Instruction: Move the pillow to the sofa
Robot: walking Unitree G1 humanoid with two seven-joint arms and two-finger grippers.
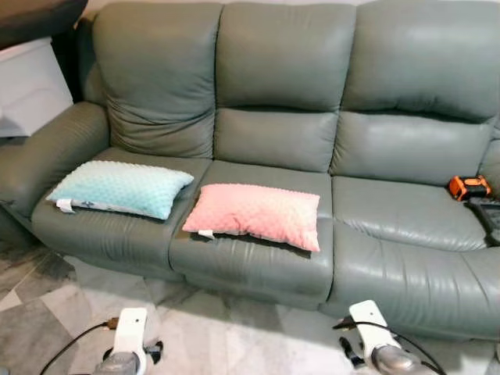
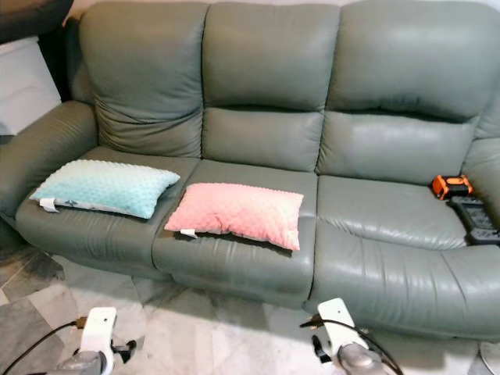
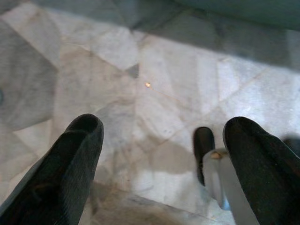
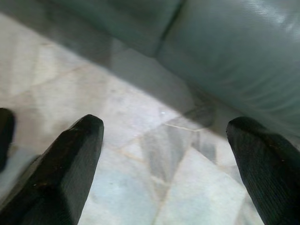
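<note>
One pink pillow (image 1: pixel 254 215) flat on sofa (image 1: pixel 297 94), long axis crosswise

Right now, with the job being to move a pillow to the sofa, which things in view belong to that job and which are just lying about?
Belong to the job:
- pink pillow, on the middle seat
- mint pillow, on the left seat
- sofa
- left gripper and right gripper, both open over the floor

Just lying about:
- orange and black tool
- black device beside it
- marble floor

Head views frontal on sofa (image 1: pixel 281 148)
</note>
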